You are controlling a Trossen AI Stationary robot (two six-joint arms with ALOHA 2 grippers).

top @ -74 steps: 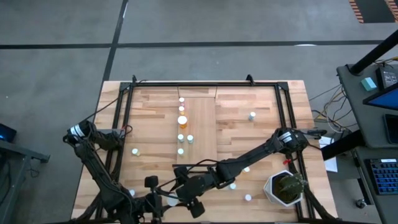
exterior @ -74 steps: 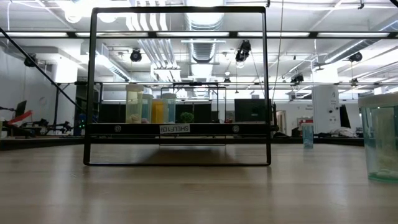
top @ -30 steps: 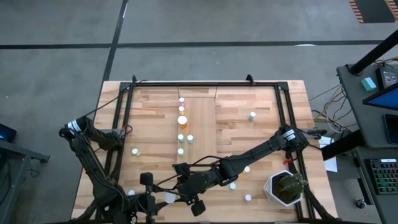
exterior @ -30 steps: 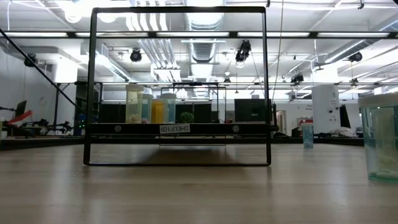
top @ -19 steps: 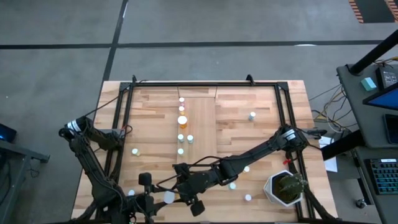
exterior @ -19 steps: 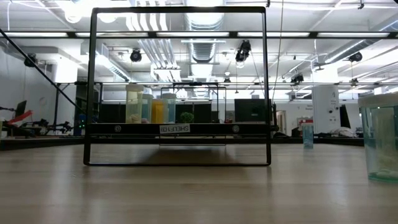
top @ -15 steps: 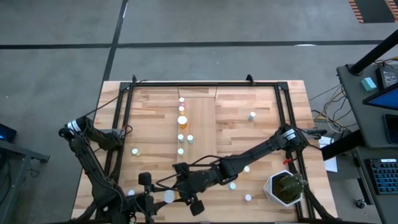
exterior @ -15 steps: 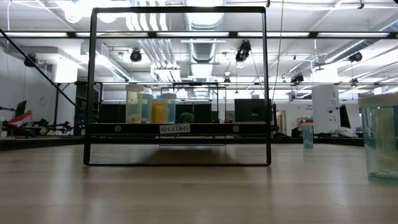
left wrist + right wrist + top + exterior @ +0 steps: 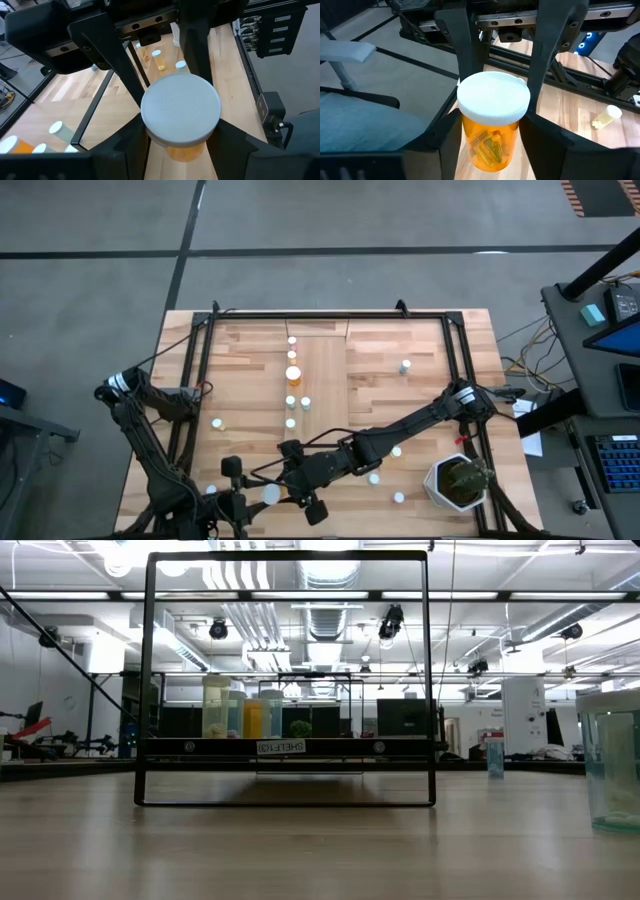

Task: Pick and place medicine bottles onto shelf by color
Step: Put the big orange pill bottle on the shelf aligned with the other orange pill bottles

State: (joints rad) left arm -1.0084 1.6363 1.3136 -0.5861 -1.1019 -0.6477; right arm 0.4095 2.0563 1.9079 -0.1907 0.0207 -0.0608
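Note:
A large orange medicine bottle with a white cap hangs near the table's near edge, between both grippers. My left gripper is shut on it from the table's left and my right gripper from the right. The shelf, a light-wood plank, lies at the table's middle. Several small bottles stand along its left edge. Other small bottles stand on the tabletop at the left and the right. The low view shows neither gripper. My left gripper pinches the bottle's orange body just under the white cap, one finger on each side. It comes from the table's left, slanting slightly down. The bottle stands upright, cap up, clear of the table. My right gripper pinches the same orange body below the cap, with a finger on either side. It comes from the table's right, slanting slightly down, opposite the left gripper. The bottle is upright between the fingers.
A potted green plant stands at the near right corner. A few small bottles stand under and beside the right arm. A dark metal frame runs around the work area. Bare wood lies at the far right and far left.

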